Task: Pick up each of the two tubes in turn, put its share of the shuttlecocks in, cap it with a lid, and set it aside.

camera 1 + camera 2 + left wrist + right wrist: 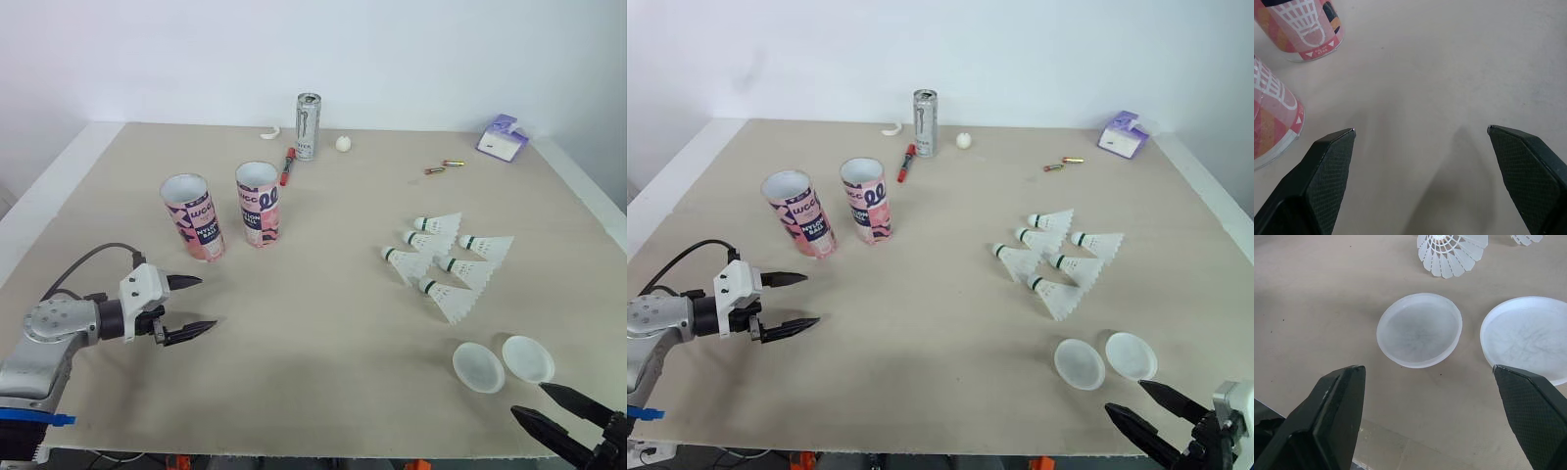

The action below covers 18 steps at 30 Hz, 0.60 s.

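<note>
Two tubes (258, 206) upright, mouths up; shuttlecocks (451, 299) sideways.

Pink-patterned left tube (193, 217) and right tube (259, 204) stand upright, open, well left of six white shuttlecocks (460, 271) lying clustered; one translucent lid (478, 366) and a second lid (527, 358) lie flat just nearer than these.

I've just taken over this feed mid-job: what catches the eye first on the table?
Two pink tubes stand upright and open on the robot's left side of the table, just beyond the open left gripper. On the right lies a cluster of six white shuttlecocks, with two translucent lids side by side nearer the robot, just ahead of the open right gripper.
</note>
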Motion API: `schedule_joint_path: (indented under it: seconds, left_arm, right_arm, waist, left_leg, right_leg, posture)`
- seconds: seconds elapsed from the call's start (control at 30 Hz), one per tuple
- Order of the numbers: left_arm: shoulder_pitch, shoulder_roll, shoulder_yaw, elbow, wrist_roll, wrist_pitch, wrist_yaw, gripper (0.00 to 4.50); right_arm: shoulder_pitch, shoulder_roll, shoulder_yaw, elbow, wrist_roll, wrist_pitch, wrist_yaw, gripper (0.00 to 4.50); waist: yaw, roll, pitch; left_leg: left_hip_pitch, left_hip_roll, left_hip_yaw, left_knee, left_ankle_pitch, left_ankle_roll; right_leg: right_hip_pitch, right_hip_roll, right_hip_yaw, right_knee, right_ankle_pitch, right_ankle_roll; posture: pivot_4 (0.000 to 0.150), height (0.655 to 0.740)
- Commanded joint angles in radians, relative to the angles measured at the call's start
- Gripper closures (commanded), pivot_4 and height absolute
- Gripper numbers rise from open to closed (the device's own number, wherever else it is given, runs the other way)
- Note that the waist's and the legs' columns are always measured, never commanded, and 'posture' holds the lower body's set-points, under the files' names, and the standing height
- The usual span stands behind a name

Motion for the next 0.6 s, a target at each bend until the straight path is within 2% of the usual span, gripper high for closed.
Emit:
schedule_joint_path:
  seconds: [0.03,0.6]
  left_arm:
    - [-0.014,0.010,0.017,0.003,-0.003,-0.025,-0.004,0.00]
    - [-0.018,-0.002,0.010,0.019,-0.018,-0.053,-0.042,0.00]
  right_arm:
    - [-0.001,-0.007,-0.028,0.003,0.003,-0.014,0.009,0.03]
    - [-0.025,-0.006,-0.023,0.007,0.001,-0.024,0.009,0.03]
  waist:
    - [0.000,0.000,0.000]
    - [0.000,0.000,0.000]
  left_leg:
    - [0.000,0.000,0.000,0.000,0.000,0.000]
    - [0.000,0.000,0.000,0.000,0.000,0.000]
  right_leg:
    - [0.000,0.000,0.000,0.000,0.000,0.000]
    - [0.000,0.000,0.000,0.000,0.000,0.000]
  posture:
    - [0.150,0.7400]
    - [0.150,0.7400]
